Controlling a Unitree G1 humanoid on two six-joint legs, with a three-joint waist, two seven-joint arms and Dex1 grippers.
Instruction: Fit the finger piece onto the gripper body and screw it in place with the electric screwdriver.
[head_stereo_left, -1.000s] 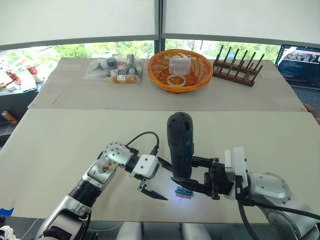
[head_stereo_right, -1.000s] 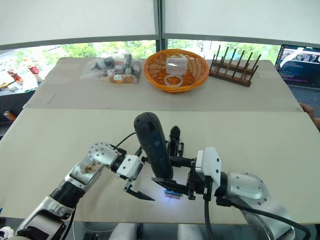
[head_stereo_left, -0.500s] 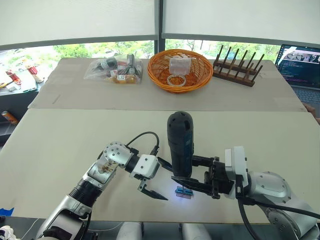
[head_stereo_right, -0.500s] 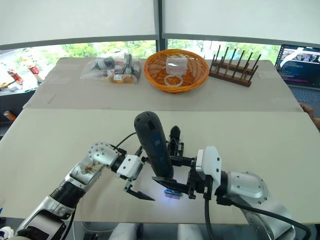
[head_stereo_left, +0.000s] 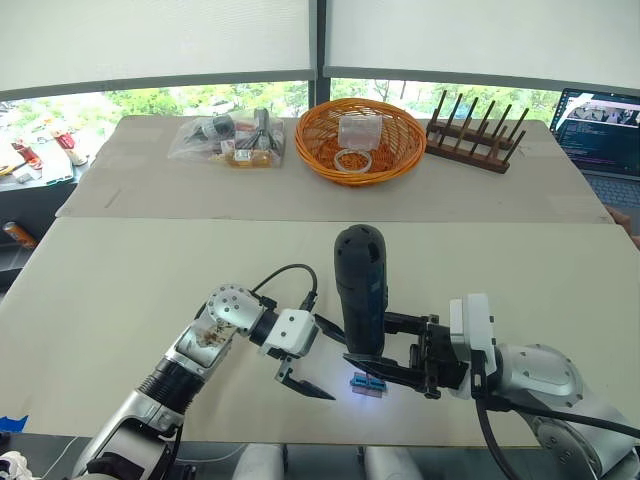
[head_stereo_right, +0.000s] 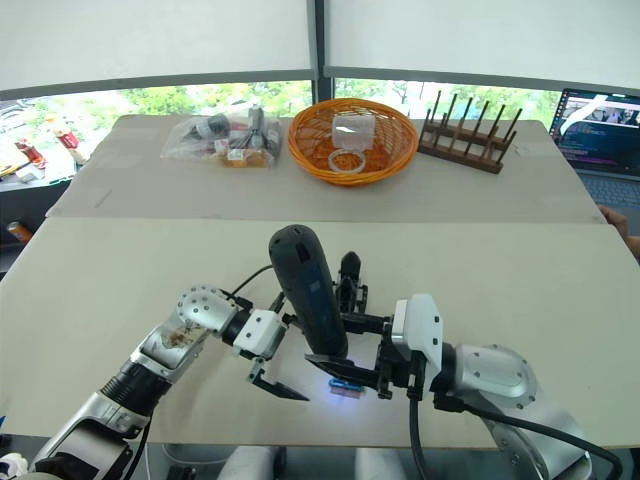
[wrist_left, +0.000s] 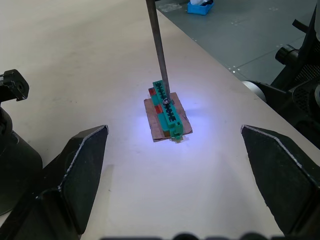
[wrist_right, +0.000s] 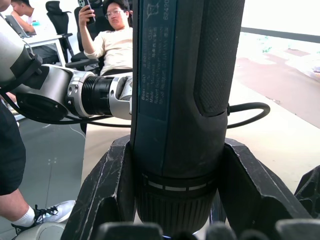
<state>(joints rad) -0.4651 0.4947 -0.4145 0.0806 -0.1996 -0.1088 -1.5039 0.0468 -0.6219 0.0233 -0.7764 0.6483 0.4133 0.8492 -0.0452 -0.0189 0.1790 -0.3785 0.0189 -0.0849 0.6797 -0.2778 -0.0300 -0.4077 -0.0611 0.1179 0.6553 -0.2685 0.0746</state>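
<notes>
Right tool: I have the right tool (head_stereo_left: 385, 365) clenched round the electric screwdriver (head_stereo_left: 360, 290), which stands upright with its lamp lit on the table (head_stereo_left: 120, 280).
Bit: in the left wrist view the thin metal bit (wrist_left: 159, 47) comes down onto a screw head on the green terminal block (wrist_left: 167, 111), which sits on a small brown card.
Left tool: my left tool (head_stereo_left: 305, 375) hangs just beside the block, its fingers (wrist_left: 80, 167) spread wide and grasping nothing.
Gripper body: I cannot pick out a separate gripper body anywhere.
Finger piece: I cannot pick out a separate finger piece anywhere.
Risk, wrong target: the bit rests on the block, not on any gripper body I can pick out, so driving here would, I judge, do nothing for the task.
Risk, block spins: nothing pins the block or card; torque could twist or skid it, since the left tool is not holding it.
Risk, cam-out: if the screwdriver leans in my grasp, the bit may slip off the screw head.
Risk, knock: swinging the screwdriver left could knock the left tool close beside it.
</notes>
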